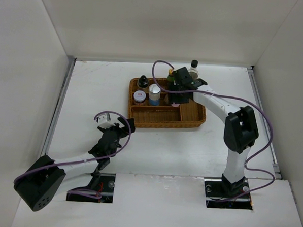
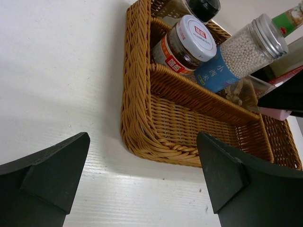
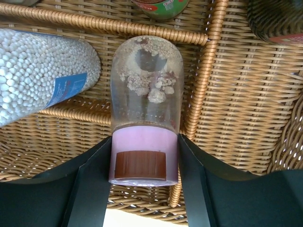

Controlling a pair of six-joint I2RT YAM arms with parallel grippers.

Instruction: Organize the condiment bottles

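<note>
My right gripper (image 1: 176, 94) has its fingers around the pink lid of the pink-lidded shaker (image 3: 147, 94), held over the brown wicker tray (image 1: 192, 118) beside a divider. In the tray stand the squat black-capped bottle (image 1: 142, 82), the white-lidded jar (image 1: 139, 96) and the blue-white cylinder (image 1: 154, 94). The yellow-capped red-green bottle (image 1: 171, 73) is partly hidden behind my right gripper. The tall dark-sauce bottle (image 1: 194, 68) stands at the tray's far edge. My left gripper (image 1: 116, 122) is open and empty above the table, just off the tray's near left corner (image 2: 142, 137).
White walls close in the table on the left, right and far sides. The tray's long front compartment (image 1: 159, 114) holds nothing. The right arm reaches over the tray's right end.
</note>
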